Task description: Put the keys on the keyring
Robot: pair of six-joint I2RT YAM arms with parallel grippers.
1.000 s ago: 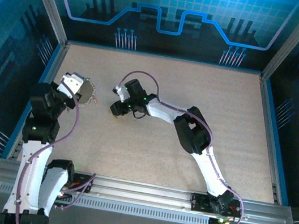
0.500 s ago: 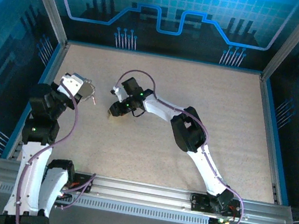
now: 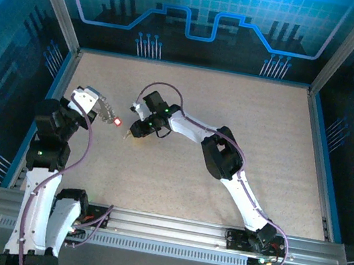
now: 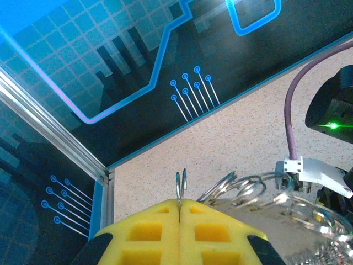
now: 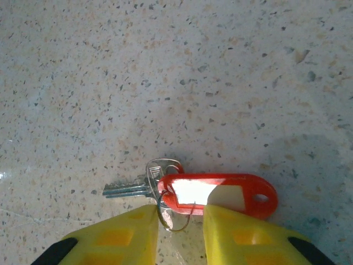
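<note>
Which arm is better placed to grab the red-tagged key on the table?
Right: the right fingers straddle the ring of the red-tagged key; the left fingers are shut on the keyring.

Tabletop [image 5: 165,83] speckled beige, flat, blue-lit walls around it in the top view, one silver key [image 5: 124,190] lying flat on it, blade pointing left, red plastic tag [image 5: 231,194] and small wire ring [image 5: 160,214] joined at key head.

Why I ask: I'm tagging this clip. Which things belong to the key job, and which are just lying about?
Job: keyring, pinched in the shut left tool; key with red tag, lying between the fingers of the right tool.
Not the job: table, purple cable, blue wall.
</note>
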